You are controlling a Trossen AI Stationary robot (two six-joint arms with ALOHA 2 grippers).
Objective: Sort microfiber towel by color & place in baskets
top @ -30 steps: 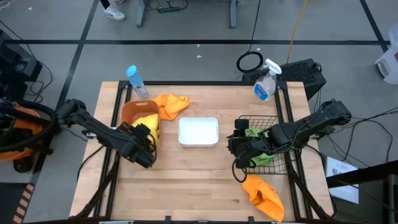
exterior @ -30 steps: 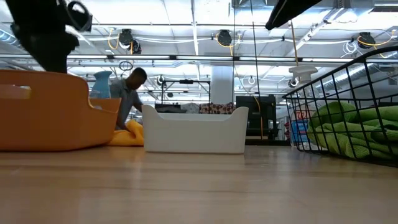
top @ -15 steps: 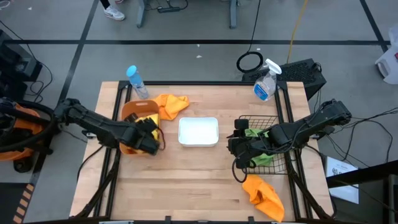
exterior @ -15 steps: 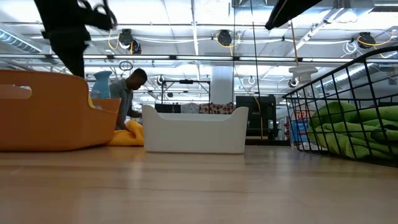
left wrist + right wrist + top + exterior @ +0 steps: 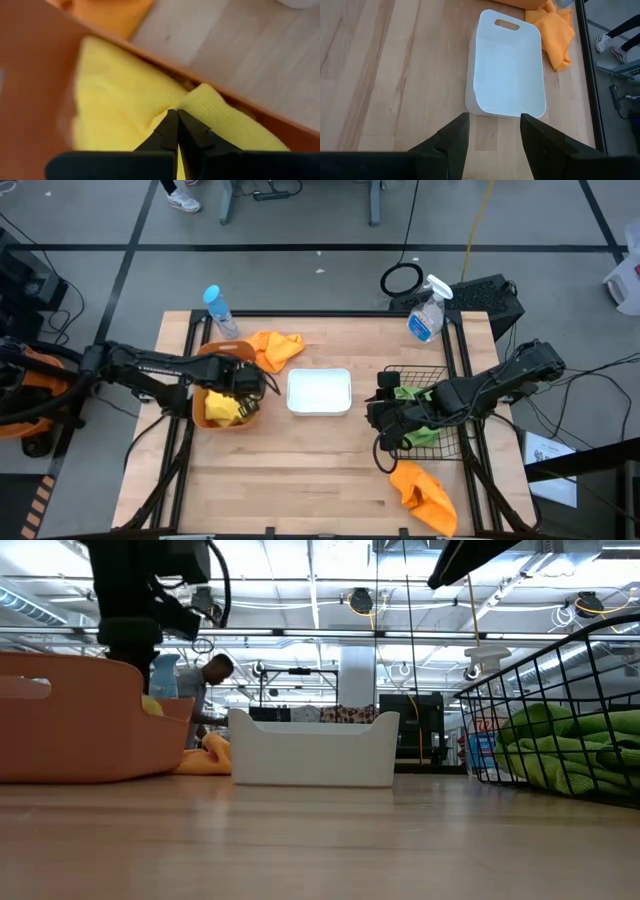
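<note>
My left gripper (image 5: pixel 248 385) (image 5: pixel 177 114) is shut over the orange-brown tub (image 5: pixel 205 360), its tips right at a yellow towel (image 5: pixel 125 95) lying in the tub. My right gripper (image 5: pixel 380 420) (image 5: pixel 494 130) hangs open with nothing between its fingers, between the white tub (image 5: pixel 319 392) and the black wire basket (image 5: pixel 440 380). Green towels (image 5: pixel 570 750) lie in that basket. One orange towel (image 5: pixel 275 348) lies on the table beyond the orange-brown tub, and another (image 5: pixel 422 490) lies near the front right. My left gripper points down into the orange-brown tub with its shut fingertips (image 5: pixel 172 125) at a crease of the yellow towel (image 5: pixel 200 97). I cannot tell whether they touch it. The towel rests in the tub.
A clear spray bottle (image 5: pixel 428 310) and a blue-capped bottle (image 5: pixel 220 310) stand at the table's far edge. The white tub (image 5: pixel 507 60) sits mid-table. Bare wood lies along the near edge. A person (image 5: pixel 205 690) shows in the room beyond.
My left gripper has turned, lowered into the orange-brown tub and shut. The yellow towel that it covered now lies in view in the tub.
</note>
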